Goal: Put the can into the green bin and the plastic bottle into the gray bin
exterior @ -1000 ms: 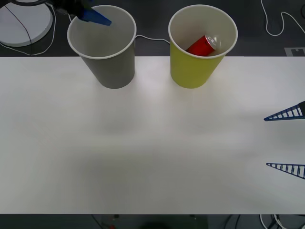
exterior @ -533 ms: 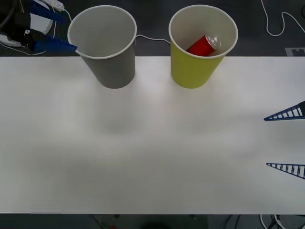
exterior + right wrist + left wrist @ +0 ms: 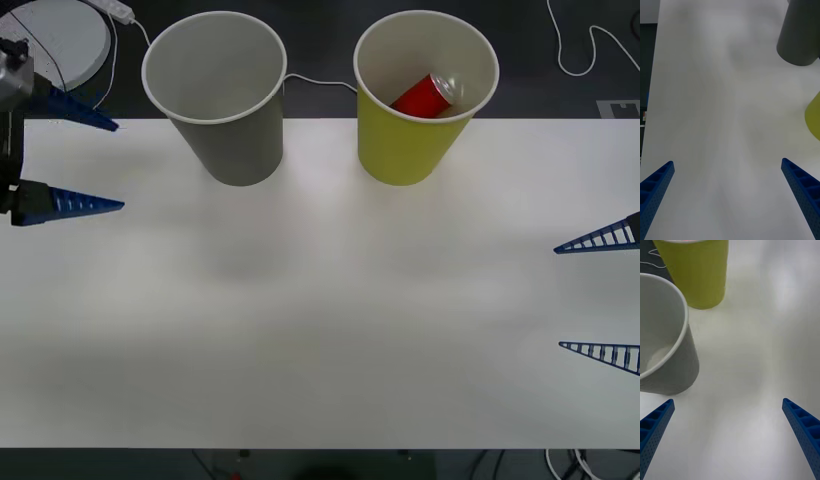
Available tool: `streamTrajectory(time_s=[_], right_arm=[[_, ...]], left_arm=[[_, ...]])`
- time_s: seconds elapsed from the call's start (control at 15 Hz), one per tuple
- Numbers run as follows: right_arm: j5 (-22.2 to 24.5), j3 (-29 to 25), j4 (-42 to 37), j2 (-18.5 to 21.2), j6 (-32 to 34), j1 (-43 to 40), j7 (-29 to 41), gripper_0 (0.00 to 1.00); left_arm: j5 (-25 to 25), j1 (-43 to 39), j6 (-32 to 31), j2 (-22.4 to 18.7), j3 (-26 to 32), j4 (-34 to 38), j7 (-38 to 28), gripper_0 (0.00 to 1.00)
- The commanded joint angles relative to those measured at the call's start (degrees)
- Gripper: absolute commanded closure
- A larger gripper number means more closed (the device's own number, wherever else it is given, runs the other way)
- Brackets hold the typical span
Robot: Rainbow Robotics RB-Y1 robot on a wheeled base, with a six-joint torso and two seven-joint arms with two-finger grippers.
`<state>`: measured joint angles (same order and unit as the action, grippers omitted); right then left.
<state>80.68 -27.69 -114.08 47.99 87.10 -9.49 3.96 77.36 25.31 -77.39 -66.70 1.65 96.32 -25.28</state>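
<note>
- The can (image 3: 428,96) lies tilted inside the green bin (image 3: 412,150).
- The gray bin (image 3: 232,145) stands just left of it.
- Left gripper (image 3: 100,165), left of the gray bin: fingers spread wide, empty.
- Right gripper (image 3: 592,296), far right of the green bin: likewise.

Matt, paper-like gray bin (image 3: 222,100) and green bin (image 3: 415,110), glossy metal can (image 3: 428,94), smooth matt white desk (image 3: 320,330).

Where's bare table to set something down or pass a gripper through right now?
The wide white table in front of the gray bin and green bin is bare, bordered by the open left gripper and open right gripper. The far edge is crowded: the bins stand close together, leaving a narrow gap.
</note>
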Motion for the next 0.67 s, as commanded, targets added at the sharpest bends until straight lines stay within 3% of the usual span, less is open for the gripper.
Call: streamTrajectory(time_s=[0.07, 0.67], right_arm=[[0.0, 0.0, 0.0, 0.0, 0.0, 0.0, 0.0, 0.0], [0.0, 0.0, 0.0, 0.0, 0.0, 0.0, 0.0, 0.0]], left_arm=[[-0.4, -4.4, -4.9, 2.3, 3.7, 0.3, 5.9, 0.0], [-0.9, -14.2, -6.1, 3.4, 6.4, 2.1, 18.7, 0.0]])
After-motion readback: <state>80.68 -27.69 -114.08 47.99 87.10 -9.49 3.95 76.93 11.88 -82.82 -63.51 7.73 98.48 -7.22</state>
